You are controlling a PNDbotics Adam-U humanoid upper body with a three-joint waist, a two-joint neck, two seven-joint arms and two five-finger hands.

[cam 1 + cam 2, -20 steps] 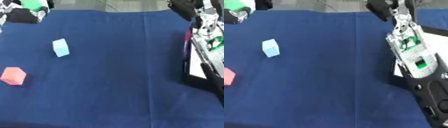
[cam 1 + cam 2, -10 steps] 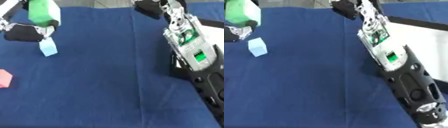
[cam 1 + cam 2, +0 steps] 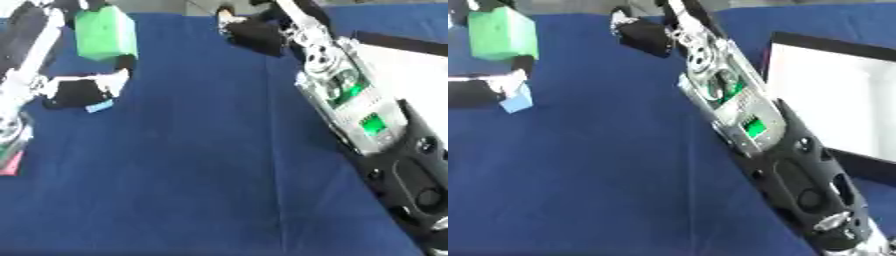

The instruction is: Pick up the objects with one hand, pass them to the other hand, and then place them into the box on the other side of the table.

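The left hand sits over the far-left part of the worktop, its dark fingers gripping a green block; beyond them a light blue block, of which only a corner shows below them, lies on the cloth. That hand holds the green block up off the cloth, near the far-left corner. A bit of pink object peeks out at the left edge, partly hidden by the arm. The right arm stretches diagonally from the near-right corner toward the far middle of the worktop, and the right hand at its end hangs above the blue cloth near the far edge; it reads as a dark shape, but how far the fingers are curled or open I cannot tell. It touches nothing that I can see. Beyond the right arm, along the right edge, stands the box, white inside with a dark rim. The middle and near-left of the worktop are open blue cloth, with a seam running down it.
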